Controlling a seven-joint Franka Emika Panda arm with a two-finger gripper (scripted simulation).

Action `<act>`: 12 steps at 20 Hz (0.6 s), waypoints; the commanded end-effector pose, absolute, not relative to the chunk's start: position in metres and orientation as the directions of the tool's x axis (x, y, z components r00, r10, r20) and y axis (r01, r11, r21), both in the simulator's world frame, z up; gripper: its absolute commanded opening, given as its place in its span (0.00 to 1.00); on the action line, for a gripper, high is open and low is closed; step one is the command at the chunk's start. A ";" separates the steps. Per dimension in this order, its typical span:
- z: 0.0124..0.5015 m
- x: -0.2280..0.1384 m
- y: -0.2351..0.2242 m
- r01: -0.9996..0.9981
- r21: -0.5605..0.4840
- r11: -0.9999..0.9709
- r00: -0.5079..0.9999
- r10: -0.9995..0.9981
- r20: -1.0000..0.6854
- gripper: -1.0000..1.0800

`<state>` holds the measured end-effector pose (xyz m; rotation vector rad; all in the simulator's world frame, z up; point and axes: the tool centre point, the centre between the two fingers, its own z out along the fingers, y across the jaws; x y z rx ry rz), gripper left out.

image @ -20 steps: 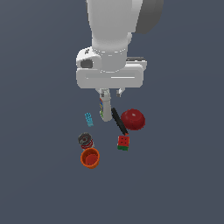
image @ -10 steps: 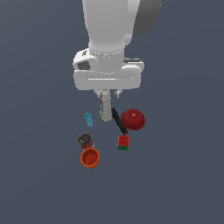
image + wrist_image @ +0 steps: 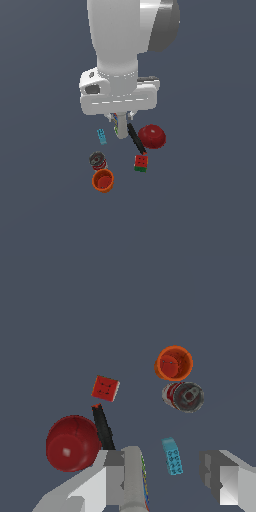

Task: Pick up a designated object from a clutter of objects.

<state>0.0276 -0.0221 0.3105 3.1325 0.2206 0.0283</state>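
Observation:
The orange-red cup (image 3: 103, 180) stands upright at the near edge of the clutter, hollow side up; it also shows in the wrist view (image 3: 174, 363). Beside it lies the dark can (image 3: 97, 160) (image 3: 183, 397). My gripper (image 3: 120, 119) hangs above the far part of the clutter, over the white bottle (image 3: 120, 129), well apart from the cup. In the wrist view the gripper (image 3: 167, 476) is open and empty, with the white bottle (image 3: 134, 478) by one finger and the light blue brick (image 3: 172, 456) between the fingers.
A dark red bowl (image 3: 151, 136) lies dome up at the exterior view's right. A black stick (image 3: 136, 138) runs from the bottle to a red-green cube (image 3: 141, 163). The light blue brick (image 3: 102, 136) lies at the exterior view's left.
The hand has come lower toward the clutter and shifted slightly to the exterior view's left. The objects have not moved.

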 end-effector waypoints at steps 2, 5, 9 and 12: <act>0.300 0.041 -0.028 0.202 0.005 -0.979 0.979 0.202 0.021 0.62; 0.288 0.054 -0.035 0.266 0.007 -0.964 0.964 0.266 0.025 0.62; 0.271 0.072 -0.044 0.351 0.011 -0.936 0.936 0.351 0.030 0.62; 0.258 0.084 -0.051 0.413 0.014 -0.911 0.910 0.413 0.034 0.62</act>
